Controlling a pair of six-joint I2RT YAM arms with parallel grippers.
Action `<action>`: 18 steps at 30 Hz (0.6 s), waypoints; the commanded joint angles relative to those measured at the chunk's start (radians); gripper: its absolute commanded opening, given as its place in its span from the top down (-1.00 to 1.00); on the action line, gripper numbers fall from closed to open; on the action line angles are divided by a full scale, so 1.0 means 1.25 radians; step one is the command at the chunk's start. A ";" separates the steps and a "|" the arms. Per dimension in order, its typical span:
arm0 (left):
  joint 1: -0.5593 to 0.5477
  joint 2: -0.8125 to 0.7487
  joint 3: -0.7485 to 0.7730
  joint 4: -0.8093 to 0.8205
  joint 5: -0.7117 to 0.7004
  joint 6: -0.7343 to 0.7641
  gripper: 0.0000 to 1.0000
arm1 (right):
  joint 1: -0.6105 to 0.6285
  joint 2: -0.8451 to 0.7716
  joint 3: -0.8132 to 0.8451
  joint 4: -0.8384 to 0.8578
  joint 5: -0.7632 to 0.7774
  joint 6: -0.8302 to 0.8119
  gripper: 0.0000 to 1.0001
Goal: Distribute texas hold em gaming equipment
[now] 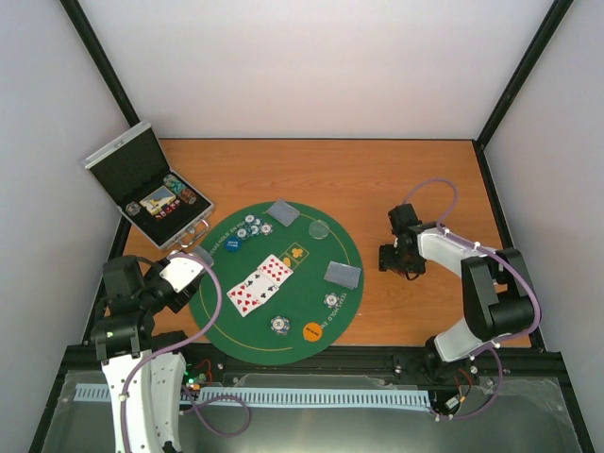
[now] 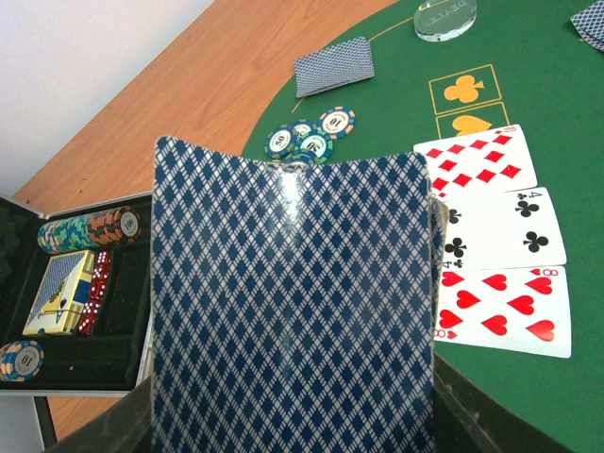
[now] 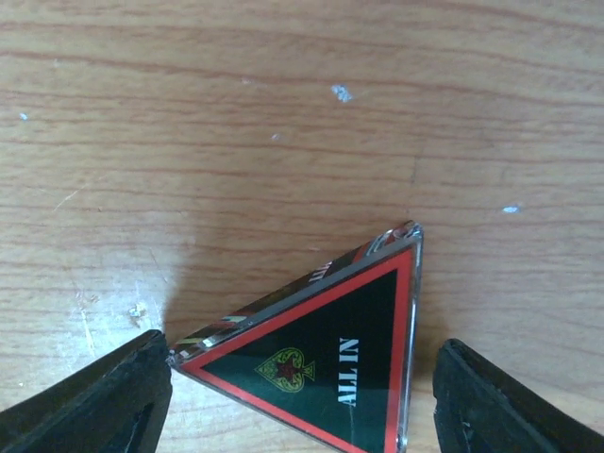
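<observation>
The left gripper (image 1: 193,263) is clamped on a stack of blue-backed playing cards (image 2: 293,302), their backs towards the wrist; just beyond it on the green mat (image 2: 566,123) lie three face-up cards (image 2: 500,264) and a cluster of poker chips (image 2: 307,137). The right gripper (image 3: 302,359) stands wide around the black triangle marker (image 3: 326,373) on the wooden table (image 3: 283,113), one finger (image 3: 104,401) touching a corner and the other just clear of it

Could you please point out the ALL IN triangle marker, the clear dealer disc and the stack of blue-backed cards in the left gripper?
ALL IN triangle marker (image 3: 326,349): right wrist view, its black face.
clear dealer disc (image 2: 445,19): left wrist view, middle of its top.
stack of blue-backed cards (image 2: 293,302): left wrist view, centre of its patterned back.
</observation>
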 commanded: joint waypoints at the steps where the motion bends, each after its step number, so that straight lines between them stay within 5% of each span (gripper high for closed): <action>1: -0.002 -0.002 0.004 0.020 0.011 0.013 -0.02 | -0.006 0.023 -0.010 0.017 0.016 0.004 -0.49; 18: -0.002 -0.003 0.003 0.019 0.010 0.013 -0.02 | -0.005 0.018 -0.011 0.026 0.035 0.002 -0.15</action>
